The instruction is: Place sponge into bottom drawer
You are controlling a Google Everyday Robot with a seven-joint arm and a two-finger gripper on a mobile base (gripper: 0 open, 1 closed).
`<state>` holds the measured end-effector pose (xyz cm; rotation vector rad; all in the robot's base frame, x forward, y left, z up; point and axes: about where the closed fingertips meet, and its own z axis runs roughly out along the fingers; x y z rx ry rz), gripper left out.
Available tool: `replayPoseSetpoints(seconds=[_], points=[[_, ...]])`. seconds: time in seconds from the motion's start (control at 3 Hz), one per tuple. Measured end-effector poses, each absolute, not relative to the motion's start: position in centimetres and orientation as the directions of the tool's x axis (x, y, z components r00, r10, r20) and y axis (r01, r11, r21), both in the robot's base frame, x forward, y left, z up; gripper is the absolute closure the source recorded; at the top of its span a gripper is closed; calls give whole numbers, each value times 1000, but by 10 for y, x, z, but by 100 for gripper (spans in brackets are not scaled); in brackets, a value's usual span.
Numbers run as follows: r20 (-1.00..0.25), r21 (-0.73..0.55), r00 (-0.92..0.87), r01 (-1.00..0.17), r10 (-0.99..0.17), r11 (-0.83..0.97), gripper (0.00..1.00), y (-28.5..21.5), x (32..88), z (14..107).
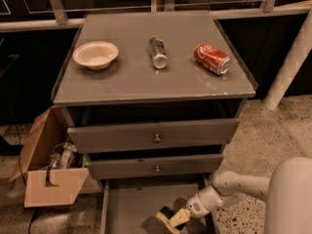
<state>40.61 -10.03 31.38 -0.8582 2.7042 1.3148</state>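
Note:
The bottom drawer [127, 206] is pulled out at the foot of the grey cabinet, its flat floor showing. My gripper [171, 219] reaches in from the right, low over the drawer's right front part. It is shut on the sponge [173, 218], whose pale yellow foam and dark green top show between the fingers. The sponge sits just above or on the drawer floor; I cannot tell which. My white arm [239, 185] stretches off to the lower right.
The two upper drawers [155, 136] stand slightly open. On the cabinet top lie a white bowl [95, 54], a tipped silver can [157, 52] and a tipped red soda can [212, 58]. A cardboard box [48, 172] with clutter stands on the floor at the left.

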Motion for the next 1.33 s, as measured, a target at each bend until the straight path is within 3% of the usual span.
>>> replayPoseSetpoints(seconds=[1.33], points=[[-186,718,-929,-351,-320,601,100,-98,413,249]])
